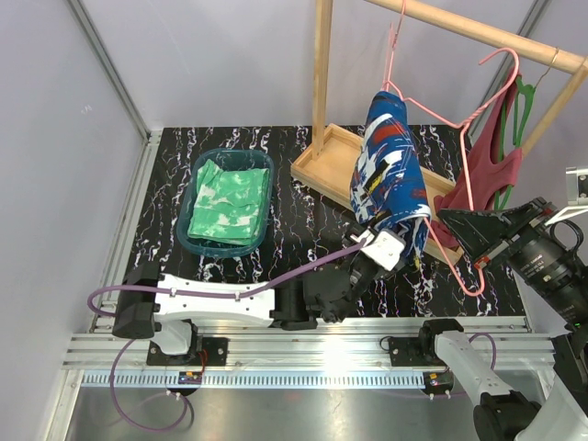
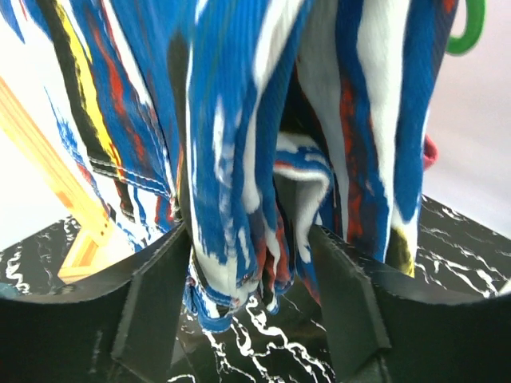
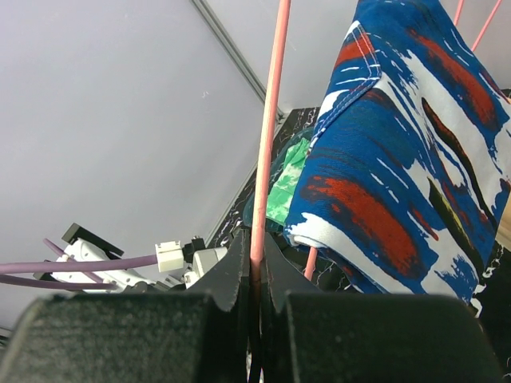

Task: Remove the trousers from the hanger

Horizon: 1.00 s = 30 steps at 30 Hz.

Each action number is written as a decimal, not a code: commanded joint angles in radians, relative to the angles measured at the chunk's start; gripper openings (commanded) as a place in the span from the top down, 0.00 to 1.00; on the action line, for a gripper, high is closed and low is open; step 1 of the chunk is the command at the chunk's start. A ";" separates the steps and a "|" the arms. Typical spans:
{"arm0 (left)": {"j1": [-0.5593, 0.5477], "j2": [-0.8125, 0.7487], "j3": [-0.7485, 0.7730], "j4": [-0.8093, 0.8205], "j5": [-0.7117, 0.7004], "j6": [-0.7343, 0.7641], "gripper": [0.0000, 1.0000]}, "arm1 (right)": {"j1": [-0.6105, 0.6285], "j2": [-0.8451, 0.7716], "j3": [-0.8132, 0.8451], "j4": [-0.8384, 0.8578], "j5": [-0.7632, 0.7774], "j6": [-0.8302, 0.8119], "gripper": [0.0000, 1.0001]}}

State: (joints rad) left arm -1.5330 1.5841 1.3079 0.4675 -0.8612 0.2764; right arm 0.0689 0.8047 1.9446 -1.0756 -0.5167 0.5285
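Blue trousers [image 1: 390,161] with red, white and yellow patches hang folded over a pink hanger [image 1: 467,156] on the wooden rail. My left gripper [image 1: 397,234] reaches up under their lower end. In the left wrist view, the left gripper [image 2: 250,231] stands open and the hanging hem [image 2: 239,263] lies between its fingers [image 2: 160,295]. My right gripper [image 1: 447,218] is shut on the hanger's thin pink wire [image 3: 267,120], just beside the blue cloth [image 3: 399,159]. Green and white trousers [image 1: 225,197] lie folded in the teal basket.
The teal basket [image 1: 186,234] sits at the back left of the black marbled table. A wooden rack stands on its base tray [image 1: 326,170], its post [image 1: 322,64] rising behind. A maroon tank top [image 1: 496,170] hangs right of the trousers. Grey walls close both sides.
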 commanded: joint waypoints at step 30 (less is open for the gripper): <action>0.060 -0.013 0.047 0.106 0.067 -0.069 0.39 | -0.012 -0.021 -0.004 0.287 -0.046 0.031 1.00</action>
State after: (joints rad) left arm -1.4776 1.5612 1.3071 0.4961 -0.8192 0.2356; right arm 0.0654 0.8005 1.9163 -1.0512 -0.5220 0.5529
